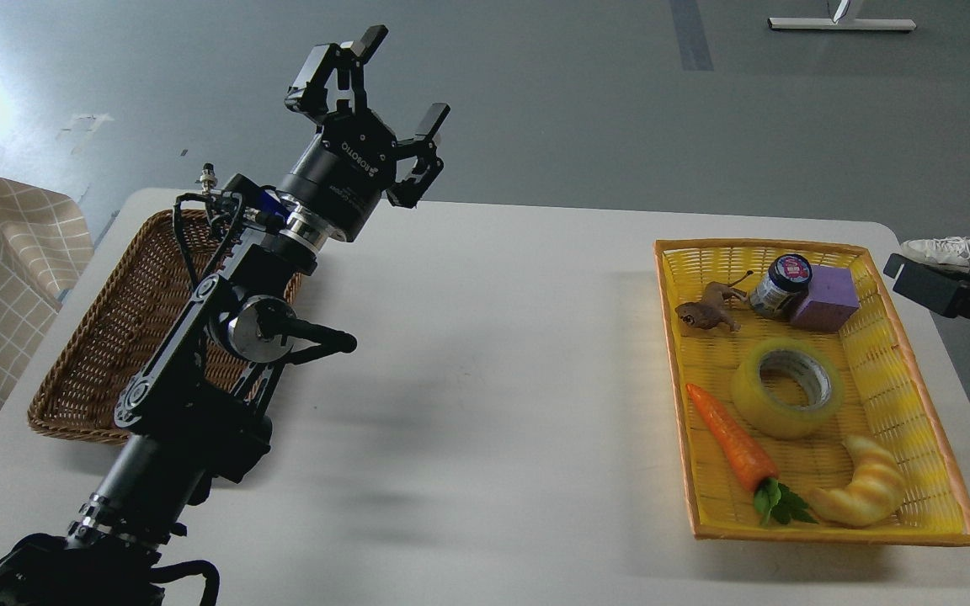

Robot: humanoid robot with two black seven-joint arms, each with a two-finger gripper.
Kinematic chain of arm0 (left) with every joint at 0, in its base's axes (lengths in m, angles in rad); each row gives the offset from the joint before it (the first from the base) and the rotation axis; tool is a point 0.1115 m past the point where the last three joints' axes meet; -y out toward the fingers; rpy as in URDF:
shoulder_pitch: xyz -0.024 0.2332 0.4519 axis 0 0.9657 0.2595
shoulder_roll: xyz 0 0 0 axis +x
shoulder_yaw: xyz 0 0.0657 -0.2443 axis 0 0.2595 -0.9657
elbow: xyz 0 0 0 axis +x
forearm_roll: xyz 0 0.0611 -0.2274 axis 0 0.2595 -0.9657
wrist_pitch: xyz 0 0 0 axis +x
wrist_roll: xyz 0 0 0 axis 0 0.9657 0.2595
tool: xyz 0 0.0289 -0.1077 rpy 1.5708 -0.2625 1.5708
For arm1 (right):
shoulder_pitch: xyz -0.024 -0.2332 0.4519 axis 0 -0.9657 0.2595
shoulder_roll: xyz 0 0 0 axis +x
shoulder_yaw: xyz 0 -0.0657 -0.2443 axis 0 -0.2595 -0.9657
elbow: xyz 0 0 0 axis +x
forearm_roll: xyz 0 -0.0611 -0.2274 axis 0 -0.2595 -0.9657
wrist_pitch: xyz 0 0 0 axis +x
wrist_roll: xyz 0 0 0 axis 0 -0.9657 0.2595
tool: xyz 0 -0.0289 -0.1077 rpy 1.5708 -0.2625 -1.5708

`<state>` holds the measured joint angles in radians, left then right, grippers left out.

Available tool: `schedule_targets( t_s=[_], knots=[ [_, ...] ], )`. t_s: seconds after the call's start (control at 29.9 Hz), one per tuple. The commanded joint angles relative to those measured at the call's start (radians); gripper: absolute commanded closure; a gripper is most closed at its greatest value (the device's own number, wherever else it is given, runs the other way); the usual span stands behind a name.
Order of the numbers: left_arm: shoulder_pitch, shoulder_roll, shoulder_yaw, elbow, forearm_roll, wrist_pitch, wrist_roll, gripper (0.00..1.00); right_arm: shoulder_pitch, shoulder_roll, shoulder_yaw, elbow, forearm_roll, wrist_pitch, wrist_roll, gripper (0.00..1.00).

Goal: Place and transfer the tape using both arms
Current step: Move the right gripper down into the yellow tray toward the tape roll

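The tape (786,387), a yellow translucent roll with a grey-white core, lies flat in the middle of the yellow basket (668,370) at the right of the table. My left gripper (405,74) is open and empty, held high over the table's far left, pointing up and away. My right gripper (930,288) shows only as a dark part at the right edge, just outside the basket's far right corner. Its fingers cannot be told apart.
In the yellow basket with the tape lie a carrot (731,438), a croissant (866,486), a small jar (780,284), a purple block (827,296) and a brown toy animal (706,311). A brown wicker basket (106,345) stands at the left, partly behind my left arm.
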<state>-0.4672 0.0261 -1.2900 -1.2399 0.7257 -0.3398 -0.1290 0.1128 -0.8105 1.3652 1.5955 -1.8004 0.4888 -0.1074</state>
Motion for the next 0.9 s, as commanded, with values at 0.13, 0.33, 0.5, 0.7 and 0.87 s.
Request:
schedule_targets(
  t_s=[0.13, 0.33, 0.5, 0.7, 0.87],
  knots=[
    [0.002, 0.003, 0.000, 0.000, -0.002, -0.001, 0.000, 0.02, -0.001, 0.042, -0.055, -0.006, -0.126, 0.000, 0.008, 0.00],
    [0.004, 0.005, 0.000, 0.000, 0.000, -0.002, 0.000, 0.02, -0.005, 0.080, -0.106, -0.016, -0.163, 0.000, 0.006, 0.01],
    [0.015, 0.008, 0.000, 0.000, -0.002, -0.007, 0.000, 0.02, -0.024, 0.125, -0.109, -0.045, -0.220, 0.000, 0.005, 0.02],
    [0.015, 0.008, 0.001, -0.001, -0.002, -0.007, 0.000, 0.02, -0.025, 0.165, -0.110, -0.080, -0.221, 0.000, 0.005, 0.02],
    [0.015, 0.009, 0.000, -0.001, -0.002, -0.007, 0.000, 0.02, -0.022, 0.203, -0.109, -0.106, -0.223, 0.000, 0.005, 0.03]
  ],
)
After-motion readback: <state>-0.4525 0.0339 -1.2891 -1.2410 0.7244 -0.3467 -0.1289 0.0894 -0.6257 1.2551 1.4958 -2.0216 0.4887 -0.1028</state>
